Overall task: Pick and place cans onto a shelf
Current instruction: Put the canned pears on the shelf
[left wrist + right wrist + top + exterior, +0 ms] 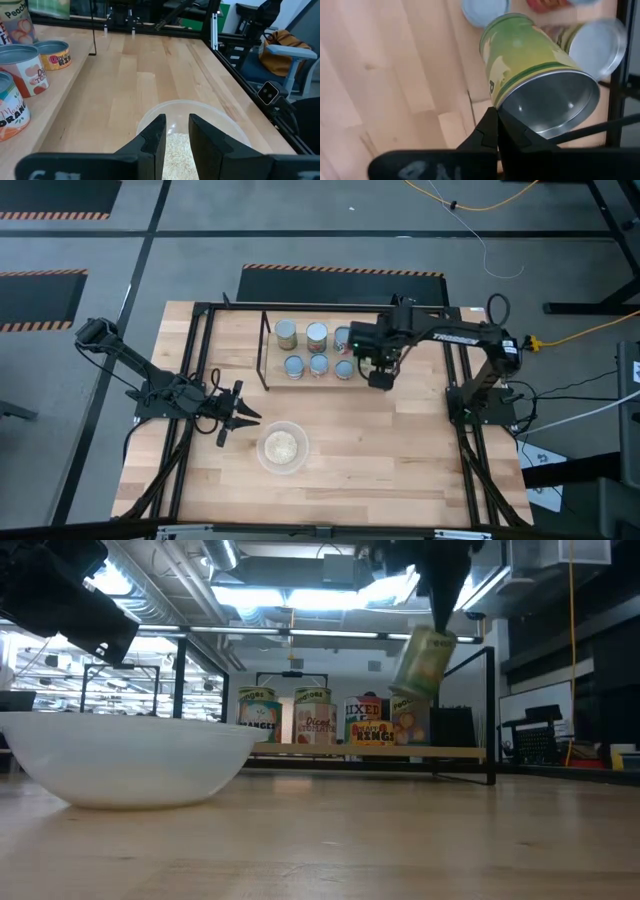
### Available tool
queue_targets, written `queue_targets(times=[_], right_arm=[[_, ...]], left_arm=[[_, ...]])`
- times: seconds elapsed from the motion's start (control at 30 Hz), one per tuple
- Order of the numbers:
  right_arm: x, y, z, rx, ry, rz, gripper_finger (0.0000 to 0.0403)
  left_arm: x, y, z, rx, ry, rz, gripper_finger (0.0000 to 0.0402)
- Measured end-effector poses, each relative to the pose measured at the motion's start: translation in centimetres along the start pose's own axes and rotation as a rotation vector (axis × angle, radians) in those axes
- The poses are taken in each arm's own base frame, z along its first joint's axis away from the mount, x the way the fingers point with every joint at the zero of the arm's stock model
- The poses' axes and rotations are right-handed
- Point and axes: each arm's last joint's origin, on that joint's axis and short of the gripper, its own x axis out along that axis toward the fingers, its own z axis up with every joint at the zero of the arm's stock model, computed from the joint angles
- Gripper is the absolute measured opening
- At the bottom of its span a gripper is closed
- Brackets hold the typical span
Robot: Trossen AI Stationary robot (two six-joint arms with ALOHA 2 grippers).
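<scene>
The shelf (266,352) stands at the table's far middle, and several cans (317,335) stand upright on it; they also show in the low view (313,715). My right gripper (497,112) is shut on a green-labelled can (525,55). It holds the can in the air by the shelf's right end (425,662). In the high view the gripper (378,370) hides this can. My left gripper (240,415) is open and empty, just left of the clear bowl (283,447); its fingers stand a little apart (177,132). My right gripper pinches the green can at the rim of its upper end (502,104), between its two fingers. The fingers come from above, pointing down (440,610). The can hangs below them, tilted, clear of the table and the shelf. Its silver end (550,102) faces the wrist camera.
The clear bowl with pale grains (175,150) sits at the table's near middle, in front of my left gripper. The shelf's thin black rods (492,710) rise at its right end. A larger black frame (190,380) runs around the table. Bare wood lies between the bowl and the shelf.
</scene>
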Motion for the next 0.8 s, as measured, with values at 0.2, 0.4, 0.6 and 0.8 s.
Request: queue_targets(times=[0.2, 0.4, 0.6, 0.8], right_arm=[[3.0, -0.6, -0.4, -0.007, 0.111, -0.005, 0.0], [4.6, -0.4, -0.6, -0.013, 0.14, -0.005, 0.0], [5.8, -0.3, -0.4, -0.034, 0.119, 0.004, 0.0], [6.2, -0.1, -0.2, -0.033, 0.1, 0.023, 0.0]], left_arm=[[0.0, 0.0, 0.0, 0.001, 0.004, 0.001, 0.0076], [0.0, 0.0, 0.0, 0.001, 0.003, 0.001, 0.0076], [0.0, 0.0, 0.0, 0.001, 0.003, 0.001, 0.0076], [0.0, 0.0, 0.0, 0.002, 0.003, 0.001, 0.0076]])
